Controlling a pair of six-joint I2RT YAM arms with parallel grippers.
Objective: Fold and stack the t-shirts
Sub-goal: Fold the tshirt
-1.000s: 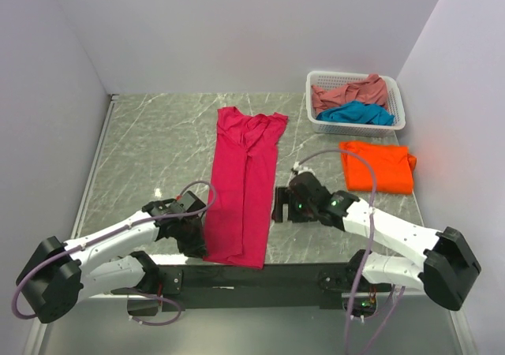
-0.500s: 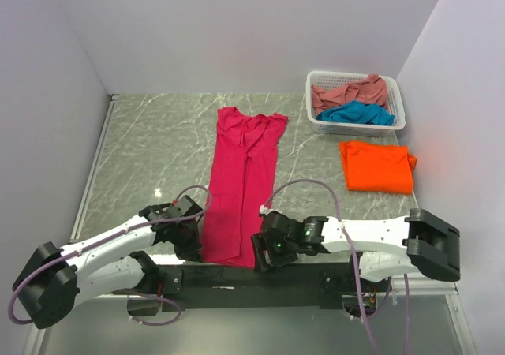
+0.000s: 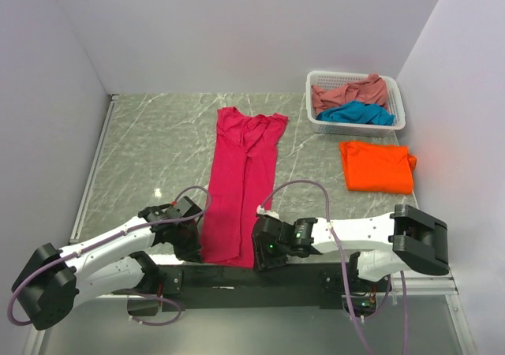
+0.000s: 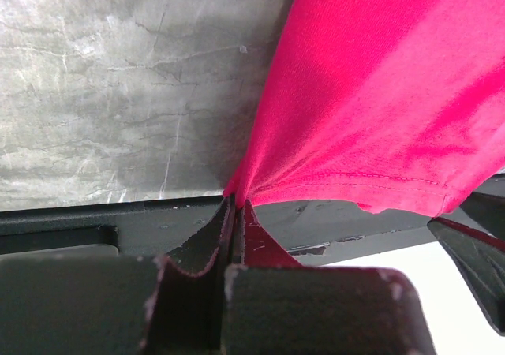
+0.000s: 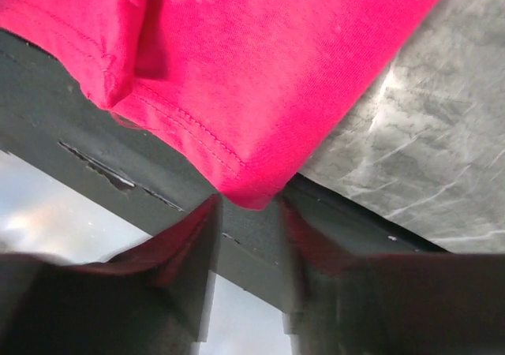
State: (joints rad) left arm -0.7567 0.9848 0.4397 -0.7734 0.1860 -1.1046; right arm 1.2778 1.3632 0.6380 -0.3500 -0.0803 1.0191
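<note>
Magenta t-shirt [image 3: 241,181]: L gripper [image 4: 234,205] pinches hem, R gripper [image 5: 248,207] straddles corner.

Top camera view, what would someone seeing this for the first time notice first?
The long magenta-pink cloth t-shirt, folded into a narrow strip down the middle of the grey marbled table, with the left claw pinching one near corner and the right claw straddling the other. Next, the bright orange folded t-shirt at the right, near the white plastic lattice basket holding more shirts.
</note>
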